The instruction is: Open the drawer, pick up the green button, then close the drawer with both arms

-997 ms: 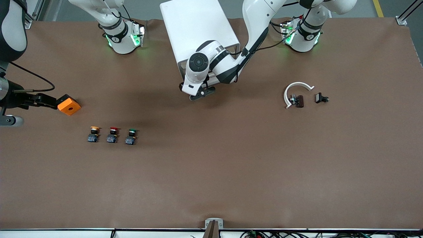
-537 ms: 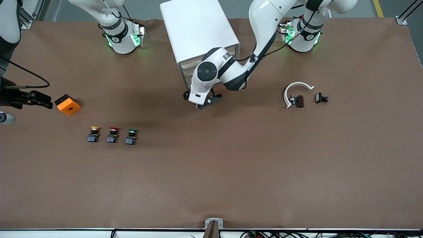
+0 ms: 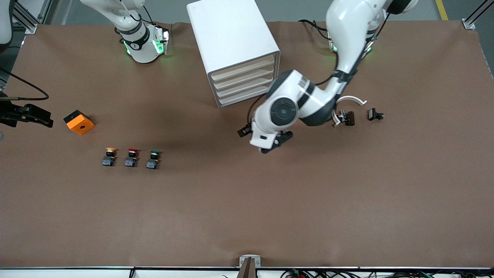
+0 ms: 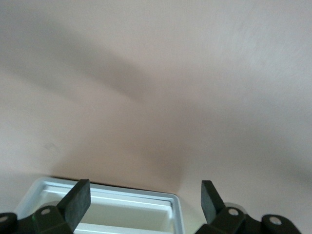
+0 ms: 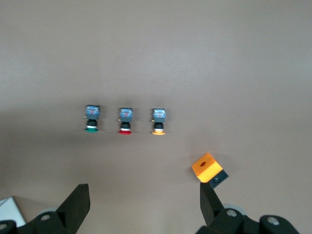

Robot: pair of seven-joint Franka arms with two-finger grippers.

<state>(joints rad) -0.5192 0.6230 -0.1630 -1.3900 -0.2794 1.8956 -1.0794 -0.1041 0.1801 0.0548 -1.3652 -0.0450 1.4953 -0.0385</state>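
The white cabinet (image 3: 231, 34) stands between the two arm bases. Its four cream drawer fronts (image 3: 244, 83) sit flush and shut. The green-capped button (image 3: 154, 159) (image 5: 91, 119) stands on the brown table, the one in a row of three closest to the cabinet. My left gripper (image 3: 272, 146) (image 4: 144, 190) hangs open over bare table in front of the cabinet, holding nothing. In its wrist view a white plastic rim (image 4: 112, 197) shows between the fingers. My right gripper (image 3: 46, 117) (image 5: 144, 195) is open and empty at the right arm's end of the table, apart from the buttons.
An orange cube (image 3: 80, 122) (image 5: 207, 166) lies just off the right gripper's tips. The red-capped button (image 3: 132, 157) and the yellow-capped button (image 3: 110, 157) stand beside the green one. A white curved piece (image 3: 349, 101) and small dark parts (image 3: 375, 114) lie toward the left arm's end.
My left gripper has swung away from the drawer fronts, out over the table toward the front camera. My right gripper has drawn back from the orange cube toward the table's edge.
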